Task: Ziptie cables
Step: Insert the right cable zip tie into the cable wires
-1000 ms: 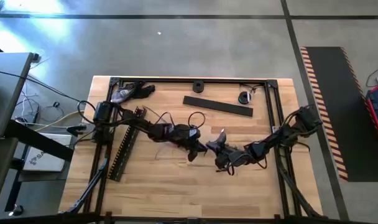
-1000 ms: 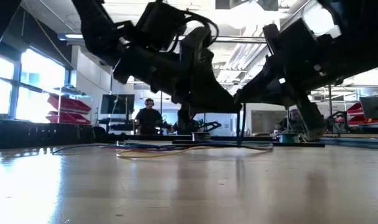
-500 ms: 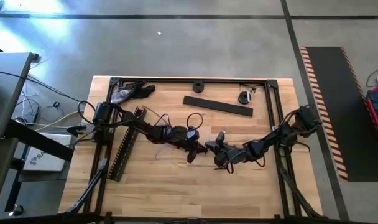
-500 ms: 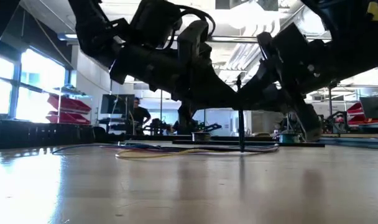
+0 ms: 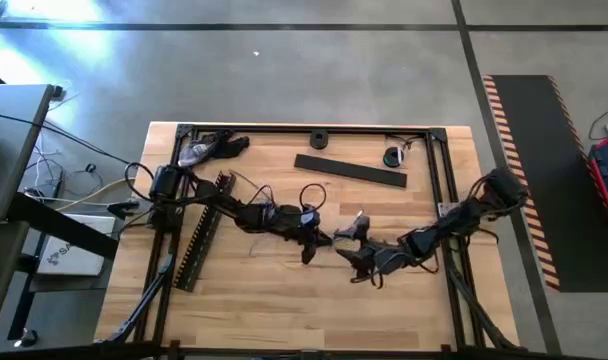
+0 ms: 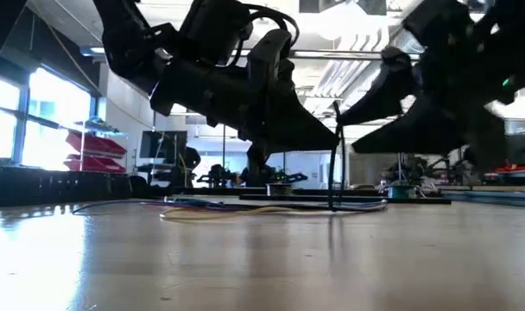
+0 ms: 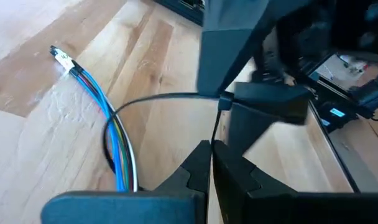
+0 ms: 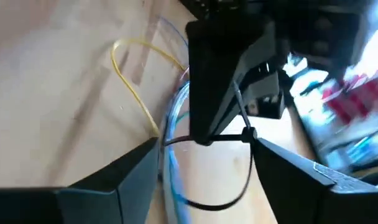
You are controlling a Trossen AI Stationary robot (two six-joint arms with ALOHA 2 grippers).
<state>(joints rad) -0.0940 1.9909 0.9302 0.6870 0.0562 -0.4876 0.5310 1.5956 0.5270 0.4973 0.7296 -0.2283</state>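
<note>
Two robot arms meet near the middle of the wooden surface (image 5: 254, 290), one thin black zip tie (image 7: 158, 101) looped between them. The left end effector (image 7: 211, 163) has its two fingers pressed together on the tie's tail, while the right end effector (image 8: 204, 149) hangs with its two fingers spread wide on either side of the tie's head, not clearly touching it. The cables (image 7: 114, 134), a bundle of blue, yellow and grey strands, lie on the surface beneath the loop; whether the tie goes around them cannot be told. Two long black strips also lie on the surface: one (image 5: 201, 233) by the left frame rail, one (image 5: 350, 170) toward the far edge.
</note>
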